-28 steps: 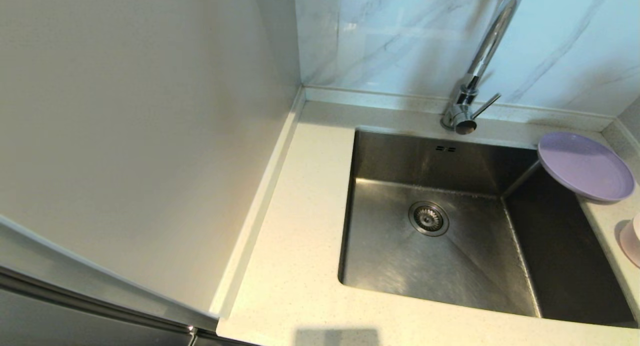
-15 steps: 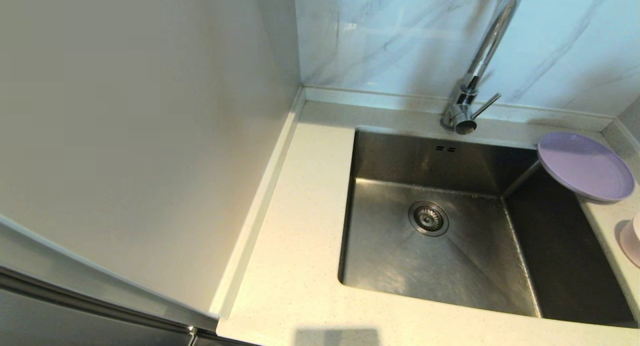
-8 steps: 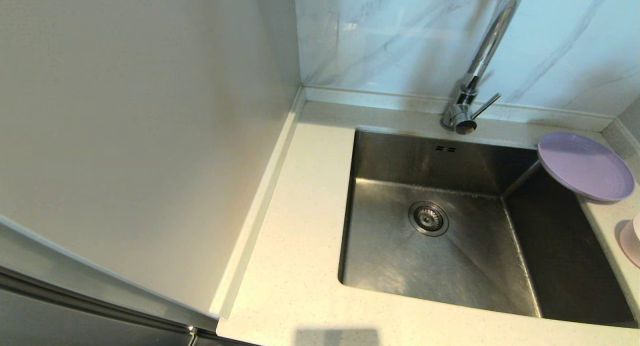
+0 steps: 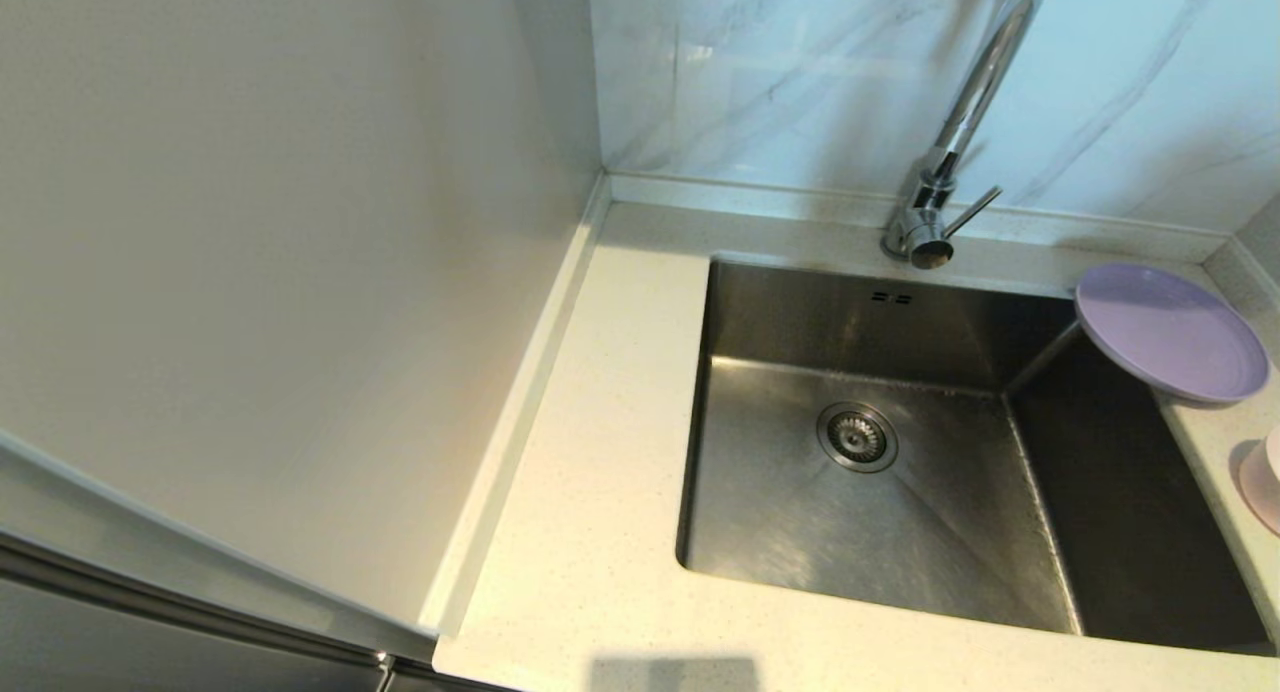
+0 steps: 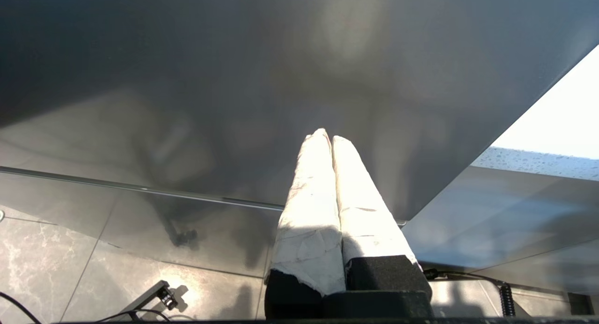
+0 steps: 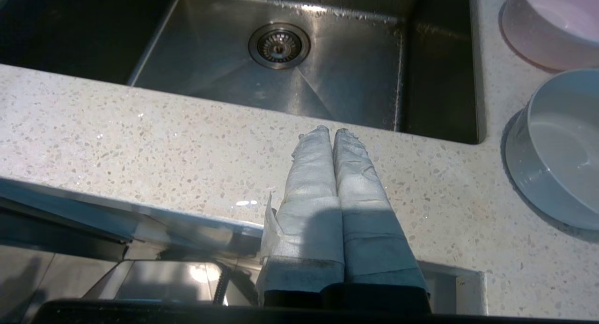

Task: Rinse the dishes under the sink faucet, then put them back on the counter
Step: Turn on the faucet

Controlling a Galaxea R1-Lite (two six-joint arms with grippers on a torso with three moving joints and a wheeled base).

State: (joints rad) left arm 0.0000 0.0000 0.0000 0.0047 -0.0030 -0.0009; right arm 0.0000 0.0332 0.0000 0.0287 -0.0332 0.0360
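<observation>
A lilac-purple plate (image 4: 1172,334) lies on the counter (image 4: 600,452) at the sink's far right corner, its rim hanging over the basin. A pale pink bowl (image 4: 1262,477) (image 6: 552,24) stands on the counter strip right of the sink. The chrome sink faucet (image 4: 940,187) rises behind the basin, and no water runs from it. Neither arm shows in the head view. My right gripper (image 6: 332,131) is shut and empty, low at the counter's front edge (image 6: 140,141), near the sink's front right corner. My left gripper (image 5: 327,136) is shut and empty, down before a dark cabinet front.
The steel sink basin (image 4: 790,512) with its round drain (image 4: 857,437) holds nothing. A grey bowl (image 6: 557,150) sits on the counter in front of the pink bowl. A plain wall panel (image 4: 250,272) closes the left side. A marble backsplash (image 4: 780,72) rises behind.
</observation>
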